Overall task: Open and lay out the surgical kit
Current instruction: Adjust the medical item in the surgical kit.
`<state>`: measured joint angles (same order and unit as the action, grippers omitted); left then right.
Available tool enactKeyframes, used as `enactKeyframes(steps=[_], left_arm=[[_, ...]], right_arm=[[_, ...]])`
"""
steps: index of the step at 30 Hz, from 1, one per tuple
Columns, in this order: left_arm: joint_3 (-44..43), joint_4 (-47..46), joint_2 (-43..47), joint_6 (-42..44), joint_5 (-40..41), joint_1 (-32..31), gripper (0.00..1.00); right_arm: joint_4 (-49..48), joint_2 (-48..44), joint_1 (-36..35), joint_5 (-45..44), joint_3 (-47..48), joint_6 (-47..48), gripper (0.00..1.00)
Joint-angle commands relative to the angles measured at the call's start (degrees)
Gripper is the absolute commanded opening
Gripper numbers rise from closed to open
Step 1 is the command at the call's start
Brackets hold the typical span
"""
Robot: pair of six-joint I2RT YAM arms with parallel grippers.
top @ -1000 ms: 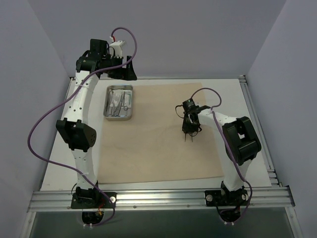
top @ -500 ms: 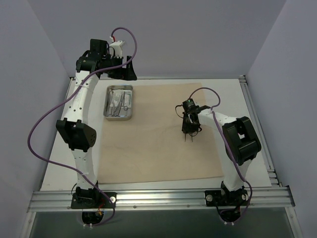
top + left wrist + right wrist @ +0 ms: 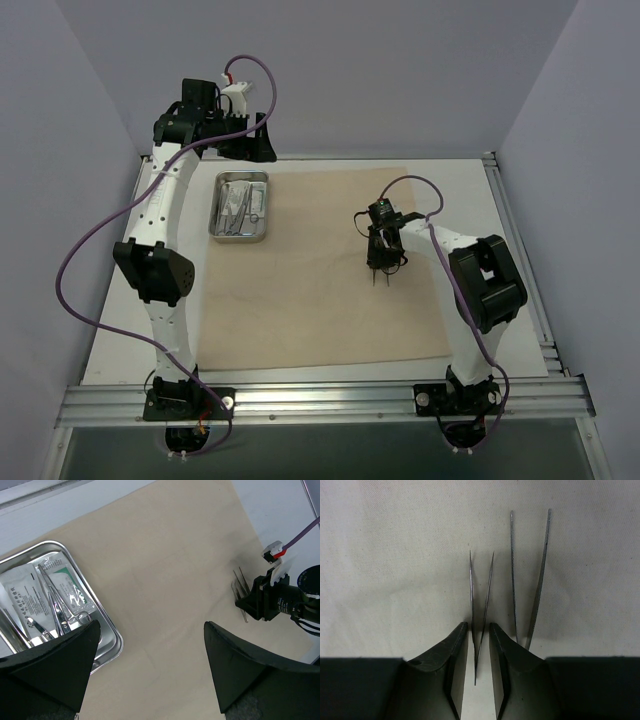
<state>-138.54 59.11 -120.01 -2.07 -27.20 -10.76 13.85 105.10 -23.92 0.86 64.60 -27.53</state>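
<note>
The beige cloth wrap (image 3: 320, 300) lies spread flat on the table. The steel tray (image 3: 262, 205) sits on its far left corner and holds the scissor-handled instruments (image 3: 56, 611) and two clear packets (image 3: 19, 594). My right gripper (image 3: 479, 627) is down on the cloth right of centre. Its jaws stand narrowly apart around thin tweezers (image 3: 481, 587) that lie on the cloth with their arms splayed. A second pair of tweezers (image 3: 530, 575) lies just to their right. My left gripper (image 3: 151, 625) is wide open and empty, high above the cloth near the tray.
Bare white table (image 3: 510, 260) borders the cloth on the right and left. An aluminium rail (image 3: 320, 400) runs along the near edge. Purple cables loop off both arms.
</note>
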Motion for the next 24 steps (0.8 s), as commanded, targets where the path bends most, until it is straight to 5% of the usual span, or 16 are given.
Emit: enactKeyframes(steps=[1,9,14,19,20,24], left_arm=[[0.1,-0.4,3.4,1.0,-0.1,0.2,0.94],[0.8,-0.3,3.3,1.4,1.4,0.2,0.94],[2.1,0.3,1.9,2.0,10.4,0.9,1.0],[2.0,1.6,-2.3,6.4,21.2,1.3,0.68],[2.1,2.0,-3.0,6.7,22.8,1.4,0.53],[2.1,2.0,-7.4,9.4,31.8,1.5,0.33]], right_arm=[[4.7,-1.1,0.5,-2.1,1.5,1.2,0.21],[8.9,-4.4,0.5,-1.5,5.2,2.1,0.28],[12.8,-7.7,0.8,-1.5,8.2,2.8,0.31],[16.0,-9.5,1.0,-2.0,12.3,3.9,0.31],[16.1,-9.8,0.9,-2.1,13.4,4.0,0.31],[15.8,-11.1,1.1,-3.0,14.9,4.3,0.31]])
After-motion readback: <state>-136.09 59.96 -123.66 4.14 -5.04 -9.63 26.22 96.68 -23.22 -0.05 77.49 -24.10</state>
